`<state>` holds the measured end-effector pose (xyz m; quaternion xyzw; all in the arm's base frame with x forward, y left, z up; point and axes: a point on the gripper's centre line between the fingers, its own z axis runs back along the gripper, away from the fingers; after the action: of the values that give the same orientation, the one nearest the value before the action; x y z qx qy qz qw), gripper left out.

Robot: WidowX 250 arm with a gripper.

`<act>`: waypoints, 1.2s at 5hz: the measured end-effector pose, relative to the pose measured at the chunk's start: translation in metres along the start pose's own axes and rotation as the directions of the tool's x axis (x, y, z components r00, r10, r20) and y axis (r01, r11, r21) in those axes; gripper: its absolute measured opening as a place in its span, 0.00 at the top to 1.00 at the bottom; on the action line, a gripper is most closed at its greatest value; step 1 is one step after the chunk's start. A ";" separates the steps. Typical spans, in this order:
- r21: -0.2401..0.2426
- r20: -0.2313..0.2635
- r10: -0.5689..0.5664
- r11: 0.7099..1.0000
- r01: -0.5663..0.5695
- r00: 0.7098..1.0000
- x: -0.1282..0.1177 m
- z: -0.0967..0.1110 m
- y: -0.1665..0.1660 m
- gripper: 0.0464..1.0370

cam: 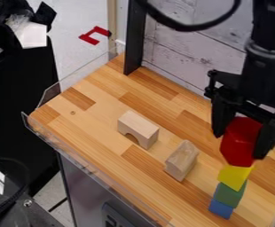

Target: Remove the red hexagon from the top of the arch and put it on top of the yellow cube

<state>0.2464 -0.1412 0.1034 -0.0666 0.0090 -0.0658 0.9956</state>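
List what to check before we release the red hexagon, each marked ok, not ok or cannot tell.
1. Arch free of the red hexagon: ok, nothing on top.
2. Hexagon held between the fingers of the gripper: ok.
3. Hexagon over the yellow cube: ok.
4. Hexagon fully seated on the cube: cannot tell.
5. Yellow cube stacked above the green block and blue block: ok.
6. Stack squared up: not ok, yellow looks turned against green.

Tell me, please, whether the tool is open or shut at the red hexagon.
The tool is shut on the red hexagon: its fingers lie against opposite sides, with no clear gap showing.
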 end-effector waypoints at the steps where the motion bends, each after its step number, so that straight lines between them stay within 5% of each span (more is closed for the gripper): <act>1: 0.002 -0.027 -0.006 1.000 0.006 1.000 0.001 -0.009 -0.002 0.30; 5: -0.009 -0.052 -0.014 1.000 0.014 0.999 0.004 -0.020 -0.003 0.30; 6: -0.012 -0.057 -0.015 1.000 0.014 0.998 0.004 -0.021 -0.003 0.24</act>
<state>0.2494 -0.1470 0.0831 -0.0703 0.0371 -0.0746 0.9940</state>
